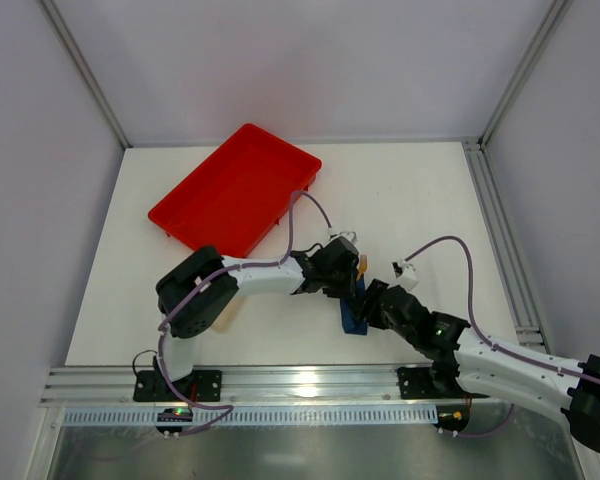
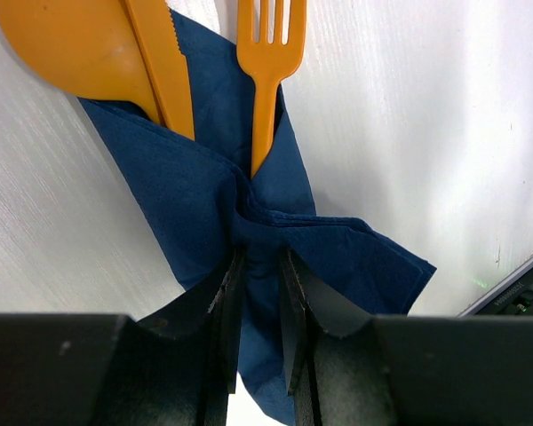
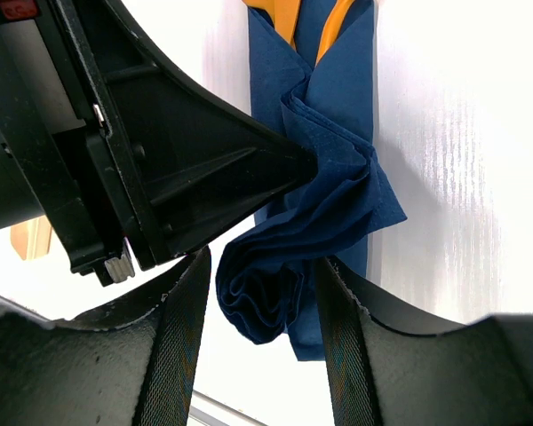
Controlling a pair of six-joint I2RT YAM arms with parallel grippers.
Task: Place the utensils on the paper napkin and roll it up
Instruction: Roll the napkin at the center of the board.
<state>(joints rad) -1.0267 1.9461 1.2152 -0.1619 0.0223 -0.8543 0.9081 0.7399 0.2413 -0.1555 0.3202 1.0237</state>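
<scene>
Closest in, the left gripper [image 2: 262, 263] was pinched shut on the gathered waist of the thin navy-blue paper napkin [image 2: 186, 186], the sheet bunched between its black fingers. The right gripper [image 3: 262, 266] stood with its jaws apart. It straddled the crumpled tail of that napkin without clearly clamping it, and the left gripper touched the wrap just ahead of it.

Just beyond the left fingertips the napkin folded loosely over the handles of the slim orange plastic utensils [image 2: 265, 124]. These were a fork [image 2: 271, 44], a serrated knife [image 2: 158, 53] and a spoon [image 2: 67, 44], their heads poking past the far edge over the white table [image 2: 409, 106]. Well beyond both arms lay the red rectangular plastic tray [image 1: 235, 190].

To my eye it was a bunch more than a roll. If the left gripper let go before the right closed, the loose folds would likely spring open. A tug from either side could tear the thin paper. It could also slide the fork, set apart from the other two, out of the wrap.
</scene>
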